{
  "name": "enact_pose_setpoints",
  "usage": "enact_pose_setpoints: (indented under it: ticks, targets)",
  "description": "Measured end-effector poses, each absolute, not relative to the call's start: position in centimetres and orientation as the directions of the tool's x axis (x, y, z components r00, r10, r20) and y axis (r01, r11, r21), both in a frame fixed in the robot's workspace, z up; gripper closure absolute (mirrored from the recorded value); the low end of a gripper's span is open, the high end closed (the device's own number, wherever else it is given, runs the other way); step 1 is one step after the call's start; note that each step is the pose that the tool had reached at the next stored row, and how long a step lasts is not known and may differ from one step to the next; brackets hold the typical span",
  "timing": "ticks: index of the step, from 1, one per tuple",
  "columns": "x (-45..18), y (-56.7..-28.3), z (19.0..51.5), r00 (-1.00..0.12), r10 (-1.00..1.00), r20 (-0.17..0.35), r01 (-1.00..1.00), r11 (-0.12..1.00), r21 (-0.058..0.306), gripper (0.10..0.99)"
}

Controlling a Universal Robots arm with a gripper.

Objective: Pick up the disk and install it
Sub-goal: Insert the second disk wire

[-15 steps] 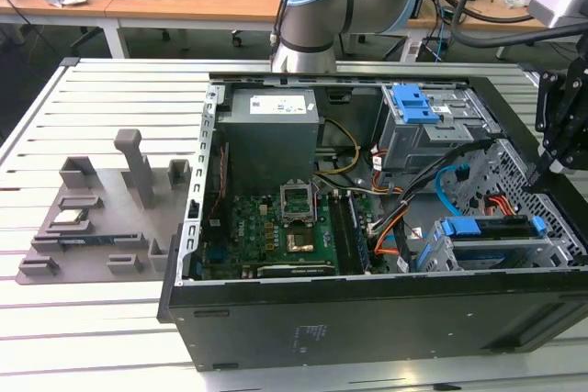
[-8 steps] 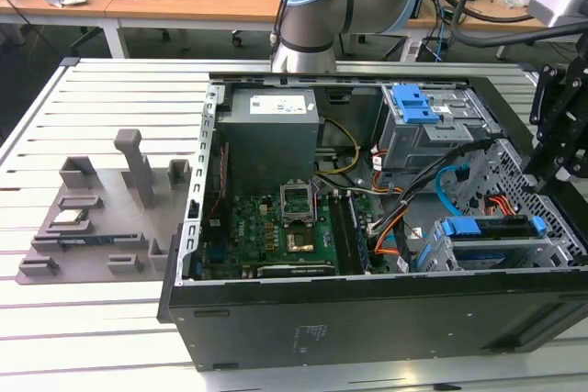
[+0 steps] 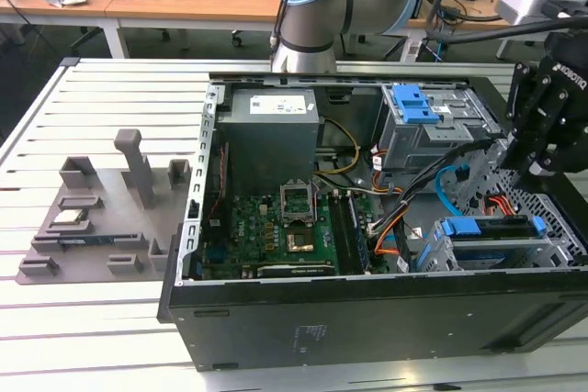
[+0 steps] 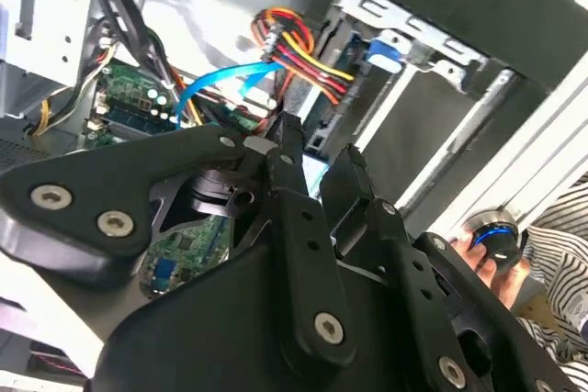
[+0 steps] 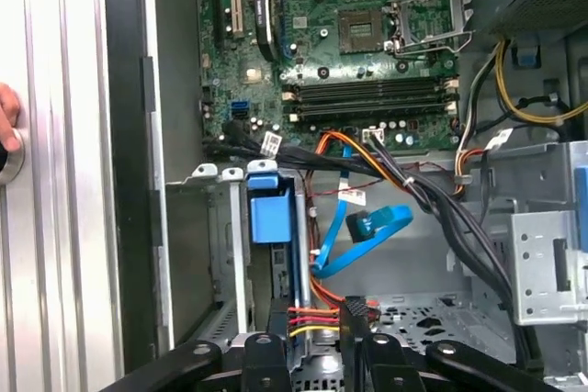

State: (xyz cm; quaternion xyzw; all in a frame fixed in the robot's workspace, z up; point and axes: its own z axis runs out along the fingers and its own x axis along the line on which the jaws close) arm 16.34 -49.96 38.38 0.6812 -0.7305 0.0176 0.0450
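1. An open computer case [image 3: 276, 328] lies on its side on a slatted white table [image 3: 101, 319], with the robot arm [image 3: 322, 6] rising behind it in the exterior view.
2. The disk [image 3: 487, 229] sits in the lower drive cage [image 3: 551, 250] at the corner of the case towards the exterior view's right. Its blue bracket runs along the top of the cage.
3. In the first wrist view the disk [image 5: 274, 213] is seen from its end. It stands in the cage slot with the blue tab facing the camera.
4. The gripper [image 3: 537, 149] hangs above that corner of the case, over the cage, and does not touch the disk.
5. In both wrist views its fingers stand apart with nothing between them [image 5: 308, 341] [image 4: 320, 149]. Red and yellow wires [image 5: 308, 319] show through the gap.
6. A flat blue cable [image 5: 367, 231] loops across the case floor just beside the cage.
7. The green circuit board [image 3: 276, 227] lies in the middle of the case, with the grey power supply box [image 3: 271, 135] behind it.
8. A grey parts tray [image 3: 101, 218] rests on the table at the exterior view's left, well apart from the gripper.
9. A person's hand [image 4: 487, 254] rests on a round knob outside the case wall.
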Motion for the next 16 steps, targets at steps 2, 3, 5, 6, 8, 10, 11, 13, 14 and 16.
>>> enact_pose_setpoints:
  ticks: [2, 3, 5, 6, 8, 10, 11, 13, 14, 16]
  targets:
    - [15.6, -49.2, 38.2, -0.065, -0.994, 0.090, -0.997, 0.068, 0.036, 0.725]
    - [15.1, -48.9, 38.1, -0.062, -0.994, 0.090, -0.997, 0.066, 0.036, 0.725]
    - [14.6, -48.7, 37.9, -0.059, -0.994, 0.089, -0.997, 0.062, 0.036, 0.725]
    - [14.3, -48.6, 37.9, -0.055, -0.994, 0.090, -0.998, 0.059, 0.036, 0.725]
    - [14.0, -48.6, 37.7, -0.046, -0.995, 0.089, -0.998, 0.050, 0.036, 0.725]
    - [13.7, -48.6, 37.5, -0.033, -0.995, 0.089, -0.999, 0.036, 0.036, 0.725]
    - [13.6, -48.6, 37.4, -0.025, -0.996, 0.090, -0.999, 0.028, 0.036, 0.725]
    - [13.3, -48.5, 37.3, -0.015, -0.996, 0.090, -0.999, 0.018, 0.036, 0.725]
    - [13.1, -48.5, 37.2, -0.011, -0.996, 0.090, -0.999, 0.014, 0.036, 0.725]
    - [12.8, -48.4, 37.1, -0.003, -0.996, 0.090, -0.999, 0.006, 0.036, 0.725]
